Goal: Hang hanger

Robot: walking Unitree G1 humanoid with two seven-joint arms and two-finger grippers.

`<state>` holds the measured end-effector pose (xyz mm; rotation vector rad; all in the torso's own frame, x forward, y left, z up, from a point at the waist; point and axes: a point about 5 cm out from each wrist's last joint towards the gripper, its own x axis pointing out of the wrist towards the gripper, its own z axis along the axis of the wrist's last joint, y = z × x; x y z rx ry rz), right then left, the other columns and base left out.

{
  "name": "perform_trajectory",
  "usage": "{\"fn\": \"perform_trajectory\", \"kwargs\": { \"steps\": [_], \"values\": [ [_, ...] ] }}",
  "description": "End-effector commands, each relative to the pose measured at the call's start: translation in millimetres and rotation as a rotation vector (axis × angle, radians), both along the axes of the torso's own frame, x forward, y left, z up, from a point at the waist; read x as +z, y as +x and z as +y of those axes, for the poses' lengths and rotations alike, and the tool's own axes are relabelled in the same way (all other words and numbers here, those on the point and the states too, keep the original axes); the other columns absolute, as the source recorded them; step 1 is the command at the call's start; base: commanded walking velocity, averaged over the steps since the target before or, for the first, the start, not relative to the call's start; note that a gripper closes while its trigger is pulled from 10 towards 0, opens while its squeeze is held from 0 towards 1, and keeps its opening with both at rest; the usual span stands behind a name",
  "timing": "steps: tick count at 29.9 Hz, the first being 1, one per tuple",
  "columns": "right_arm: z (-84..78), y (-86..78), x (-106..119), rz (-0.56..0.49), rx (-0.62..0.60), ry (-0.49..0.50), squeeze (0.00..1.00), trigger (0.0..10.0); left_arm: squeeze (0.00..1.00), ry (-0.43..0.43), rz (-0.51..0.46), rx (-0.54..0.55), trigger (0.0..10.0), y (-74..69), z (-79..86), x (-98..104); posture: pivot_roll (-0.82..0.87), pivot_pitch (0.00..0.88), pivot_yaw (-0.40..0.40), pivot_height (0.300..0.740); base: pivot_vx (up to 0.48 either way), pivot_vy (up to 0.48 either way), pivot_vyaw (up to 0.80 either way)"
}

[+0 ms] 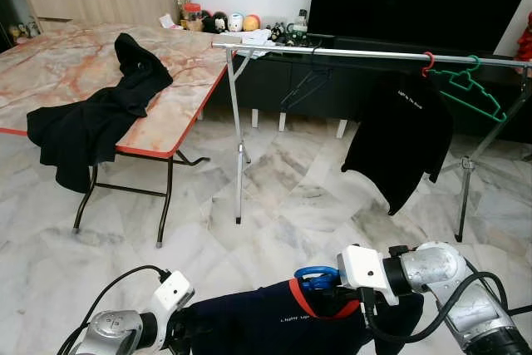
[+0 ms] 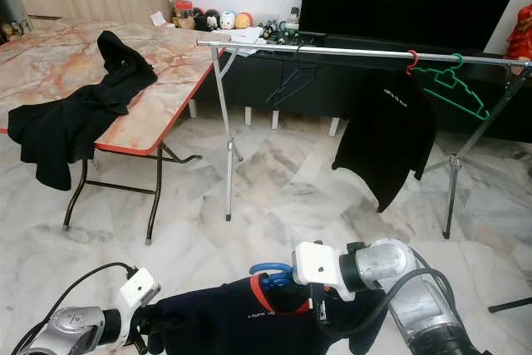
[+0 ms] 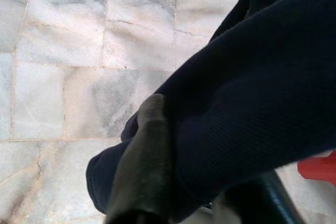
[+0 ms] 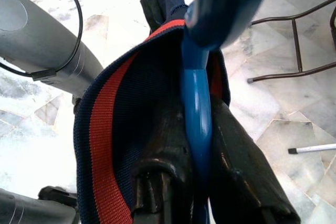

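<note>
Right gripper (image 4: pixel 197 129) clamped on blue hanger (image 1: pixel 317 277) at navy shirt (image 1: pixel 274 322) collar, forearm bent inward, low. Left gripper (image 3: pixel 173 182) pinched shut on shirt's far edge, arm low. Garment stretched between, near floor, well apart from rail (image 1: pixel 374 55).

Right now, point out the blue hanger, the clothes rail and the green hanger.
blue hanger (image 1: pixel 316 277), left eye view, on its hook loop.
clothes rail (image 1: pixel 349 53), left eye view, on the bare horizontal bar.
green hanger (image 1: pixel 470 89), left eye view, on its upper arm.
</note>
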<state>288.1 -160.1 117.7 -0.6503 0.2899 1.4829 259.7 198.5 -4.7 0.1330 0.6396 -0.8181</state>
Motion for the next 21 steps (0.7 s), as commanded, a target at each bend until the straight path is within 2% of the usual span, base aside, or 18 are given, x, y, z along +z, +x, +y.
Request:
{"fn": "perform_trajectory", "kwargs": {
  "steps": [1, 9, 14, 18, 20, 21],
  "values": [
    [2.5, 2.6, 5.4, -0.025, 0.004, 0.024, 0.0, 10.0, 0.0, 0.006, -0.01, 0.002, 0.0, 2.6, 3.3, 3.1, 0.04, 0.0, -0.028, 0.74, 0.0, 0.0, 0.0],
    [2.6, 5.2, 5.2, -0.036, -0.01, 0.025, 0.0, 10.0, 0.0, 0.089, -0.017, -0.037, 0.0, 1.2, 5.0, 0.7, 0.05, 0.0, -0.029, 0.74, 0.0, 0.0, 0.0],
    [2.8, 5.5, 4.1, -0.03, -0.013, 0.026, 0.0, 10.0, 0.0, 0.081, -0.052, -0.019, 0.0, 4.4, 3.9, 3.6, 0.05, 0.0, -0.032, 0.74, 0.0, 0.0, 0.0],
    [-0.9, 9.7, 3.2, -0.064, -0.054, 0.008, 0.0, 10.0, 0.0, 0.095, -0.073, 0.001, 0.0, 5.3, 6.2, 4.4, 0.05, 0.0, -0.03, 0.74, 0.0, 0.0, 0.0],
    [-6.4, 18.4, 2.4, -0.122, -0.132, -0.02, 0.0, 10.0, 0.0, 0.099, -0.078, 0.014, 0.0, 5.6, 7.6, 4.5, 0.05, 0.0, -0.03, 0.74, 0.0, 0.0, 0.0],
    [-17.4, 33.4, 2.4, -0.19, -0.29, -0.06, 0.0, 10.0, 0.0, 0.115, -0.091, 0.055, 0.0, 7.2, 11.6, 5.0, 0.05, 0.0, -0.029, 0.74, 0.0, 0.0, 0.0]
  ]
}}
